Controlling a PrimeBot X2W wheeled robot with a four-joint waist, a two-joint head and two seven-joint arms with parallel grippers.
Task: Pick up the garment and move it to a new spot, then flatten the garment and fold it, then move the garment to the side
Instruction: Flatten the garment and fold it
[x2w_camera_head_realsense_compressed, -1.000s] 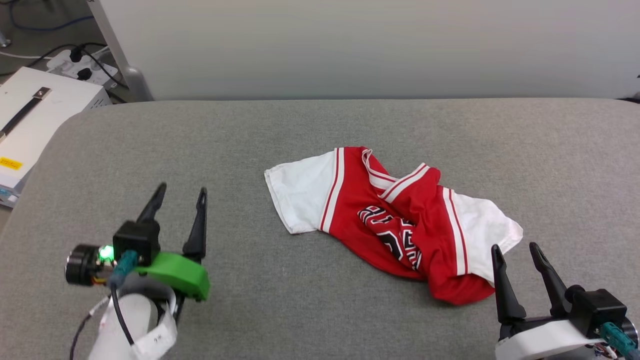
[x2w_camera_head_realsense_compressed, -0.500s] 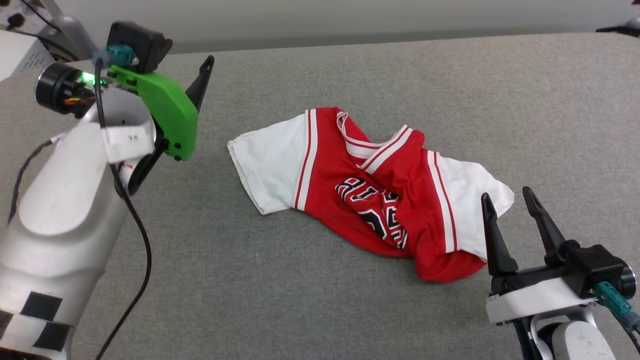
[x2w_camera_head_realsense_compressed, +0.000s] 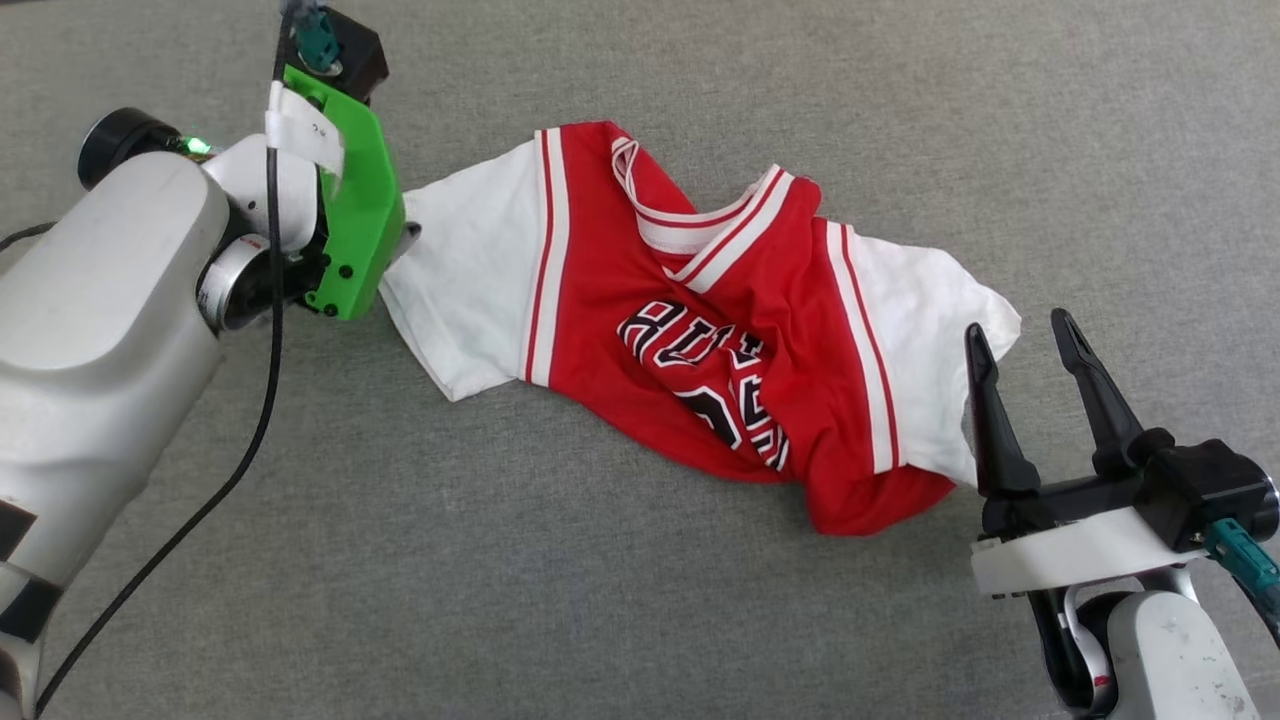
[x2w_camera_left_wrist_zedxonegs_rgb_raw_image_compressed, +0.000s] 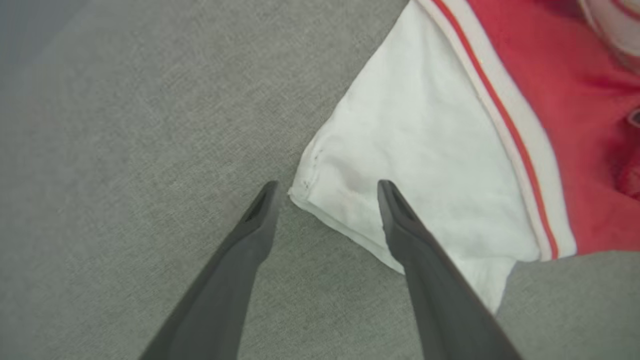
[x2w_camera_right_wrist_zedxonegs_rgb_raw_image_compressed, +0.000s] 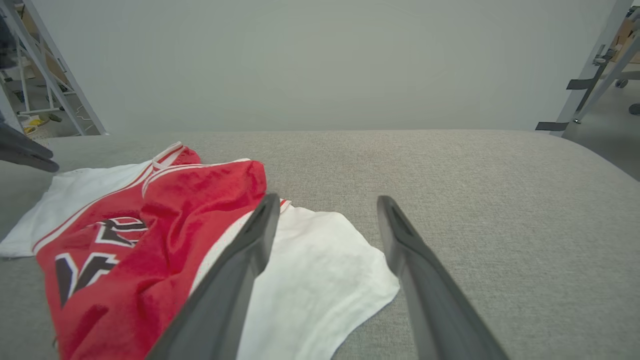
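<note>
Found shirt (x2w_camera_head_realsense_compressed: 600, 330) crumpled mid-frame on grey table (x2w_camera_head_realsense_compressed: 600, 600); left gripper (x2w_camera_left_wrist_zedxonegs_rgb_raw_image_compressed: 325, 186) spread over a white sleeve (x2w_camera_left_wrist_zedxonegs_rgb_raw_image_compressed: 415, 165) corner, upper left; right gripper (x2w_camera_head_realsense_compressed: 1018, 325) spread beside shirt, lower right.

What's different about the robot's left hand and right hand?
The left hand wears a green bracket; the right hand wears a white bracket. The left hand points down with a white sleeve corner between its fingers; the right hand points forward beside the other sleeve. Both are open and hold nothing.
</note>
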